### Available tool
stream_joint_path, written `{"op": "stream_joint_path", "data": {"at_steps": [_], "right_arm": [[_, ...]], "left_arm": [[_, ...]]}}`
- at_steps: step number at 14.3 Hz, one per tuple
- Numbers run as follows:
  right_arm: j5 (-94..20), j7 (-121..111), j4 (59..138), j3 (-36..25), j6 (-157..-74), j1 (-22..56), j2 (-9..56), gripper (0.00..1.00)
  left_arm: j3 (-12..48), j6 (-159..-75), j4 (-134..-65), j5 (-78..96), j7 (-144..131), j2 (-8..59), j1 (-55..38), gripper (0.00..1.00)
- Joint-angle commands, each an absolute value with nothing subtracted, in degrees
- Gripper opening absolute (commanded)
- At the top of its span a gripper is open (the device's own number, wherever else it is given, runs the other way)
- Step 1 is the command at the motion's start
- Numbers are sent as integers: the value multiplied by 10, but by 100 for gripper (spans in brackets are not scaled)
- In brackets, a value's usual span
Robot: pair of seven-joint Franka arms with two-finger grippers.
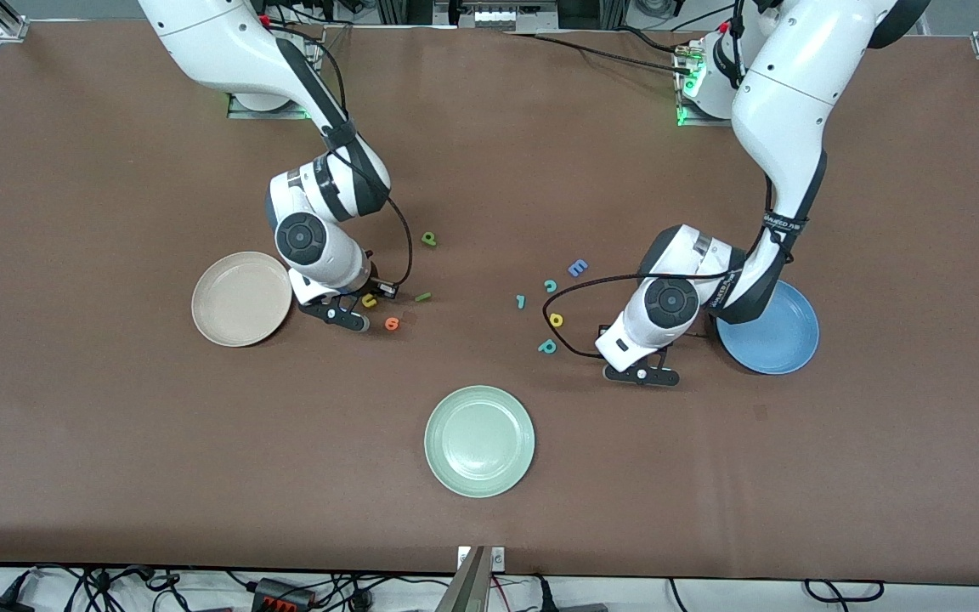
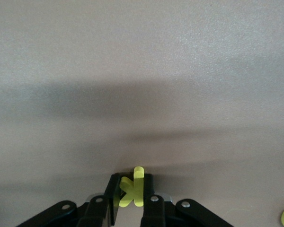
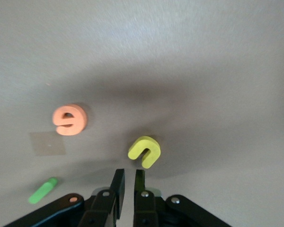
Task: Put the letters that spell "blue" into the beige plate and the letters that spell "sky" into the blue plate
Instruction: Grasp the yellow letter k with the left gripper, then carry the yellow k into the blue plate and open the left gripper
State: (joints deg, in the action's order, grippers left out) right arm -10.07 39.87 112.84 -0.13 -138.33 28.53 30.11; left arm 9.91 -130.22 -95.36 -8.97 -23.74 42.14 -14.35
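The yellow k [image 2: 132,188] sits pinched in your left tool [image 2: 131,196] low over the desk [image 1: 489,153] beside the blue plate [image 1: 783,340], while your right tool [image 3: 129,185], closed on nothing beside the yellow u [image 3: 145,151], risks lifting empty.

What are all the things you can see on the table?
Table: one, brown.
Beige plate: one, toward the right arm's end.
Blue plate: one, toward the left arm's end, partly under the left arm.
Green plate: one, pale, nearest the front camera.
Yellow u, orange e, green bar: one each, beside the beige plate.
Olive-green letter: one, farther from the camera than the bar.
Blue E: one, mid-table.
Teal letters: three, near the E.
Yellow d-shaped letter: one, among the teal ones.
Yellow k: one, in the left pincer.
Left pincer: shut on the k.
Right pincer: shut, empty, beside the u.
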Motion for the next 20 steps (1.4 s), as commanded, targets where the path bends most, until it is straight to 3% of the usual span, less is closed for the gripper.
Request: {"op": "stream_joint_path", "data": {"at_steps": [1,3,6,7,8,10,11,15,18,20], "right_arm": [[-110,403,1135,1,-1372,283,285,15],[-110,405,1135,1,-1373,283,287,15],[-110,395,1135,1,-1373,282,296,22],[-109,385,1135,1,-1373,279,296,27],[-109,368,1134,1,-1373,278,296,43],[-109,339,1127,0,-1372,272,296,60],[-109,347,1125,0,-1372,270,296,65],[-109,374,1121,0,-1373,272,301,67],[-110,378,1115,-1,-1375,266,311,66],[-110,429,1109,-1,-1375,262,317,66]], "left_arm": [[99,-1306,-966,-102,-250,416,-141,7],[99,-1292,-962,-102,-249,402,-139,6],[98,-1202,-956,-103,-240,377,-126,6],[97,-1173,-956,-104,-231,367,-117,6],[96,-1150,-956,-103,-203,356,-108,6],[91,-1115,-956,-104,-99,338,-63,7],[92,-1108,-957,-104,-46,332,-36,7],[92,-1097,-979,-104,53,323,29,7],[93,-1142,-1030,-104,54,324,45,9],[93,-1178,-1052,-103,54,324,55,17]]}}
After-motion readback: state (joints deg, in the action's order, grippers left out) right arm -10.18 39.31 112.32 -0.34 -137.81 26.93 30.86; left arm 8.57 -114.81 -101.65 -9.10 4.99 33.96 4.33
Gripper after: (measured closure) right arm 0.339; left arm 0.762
